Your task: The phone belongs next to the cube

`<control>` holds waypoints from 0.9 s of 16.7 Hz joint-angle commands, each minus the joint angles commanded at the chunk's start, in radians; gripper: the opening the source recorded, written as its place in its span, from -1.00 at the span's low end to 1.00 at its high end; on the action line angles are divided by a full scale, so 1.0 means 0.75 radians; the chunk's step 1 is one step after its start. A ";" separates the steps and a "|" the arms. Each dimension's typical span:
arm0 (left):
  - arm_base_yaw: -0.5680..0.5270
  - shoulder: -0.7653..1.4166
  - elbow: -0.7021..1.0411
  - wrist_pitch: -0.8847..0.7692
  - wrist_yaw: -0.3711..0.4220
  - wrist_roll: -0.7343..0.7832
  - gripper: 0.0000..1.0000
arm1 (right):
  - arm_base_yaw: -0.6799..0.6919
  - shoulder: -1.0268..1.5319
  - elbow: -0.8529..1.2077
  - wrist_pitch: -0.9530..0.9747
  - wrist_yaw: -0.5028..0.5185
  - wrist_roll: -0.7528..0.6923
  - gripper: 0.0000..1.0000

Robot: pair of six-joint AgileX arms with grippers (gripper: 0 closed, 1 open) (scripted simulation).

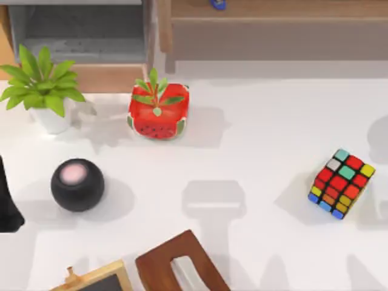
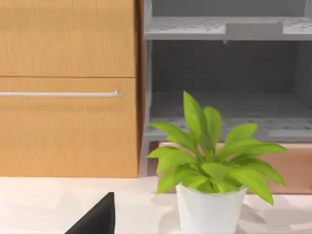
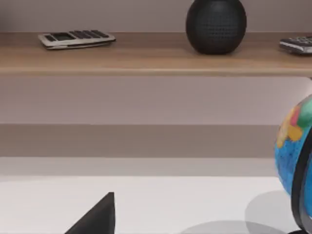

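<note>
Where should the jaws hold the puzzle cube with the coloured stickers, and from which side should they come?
Grip the black-edged puzzle cube across two opposite flat side faces, coming from above. It stands free on the white table, turned diagonally in the top view, so the jaws probably need turning to match.

My left arm [image 1: 7,200] shows as a dark shape at the far left edge of the top view, low over the bench and well back from the middle. In the left wrist view a black, wedge-shaped piece of the left gripper [image 2: 95,218] juts up from the lower edge of the picture. The right wrist view shows a matching black wedge of the right gripper [image 3: 95,218], just above the bench surface.
</note>
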 joint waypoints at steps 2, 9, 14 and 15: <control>0.000 0.000 0.000 0.000 0.000 0.000 1.00 | 0.000 0.000 0.000 0.000 0.000 0.000 1.00; 0.070 0.303 0.186 -0.143 -0.001 0.095 1.00 | 0.000 0.000 0.000 0.000 0.000 0.000 1.00; 0.148 0.636 0.398 -0.296 -0.004 0.197 1.00 | 0.000 0.000 0.000 0.000 0.000 0.000 1.00; 0.162 0.698 0.438 -0.325 -0.004 0.217 1.00 | 0.000 0.000 0.000 0.000 0.000 0.000 1.00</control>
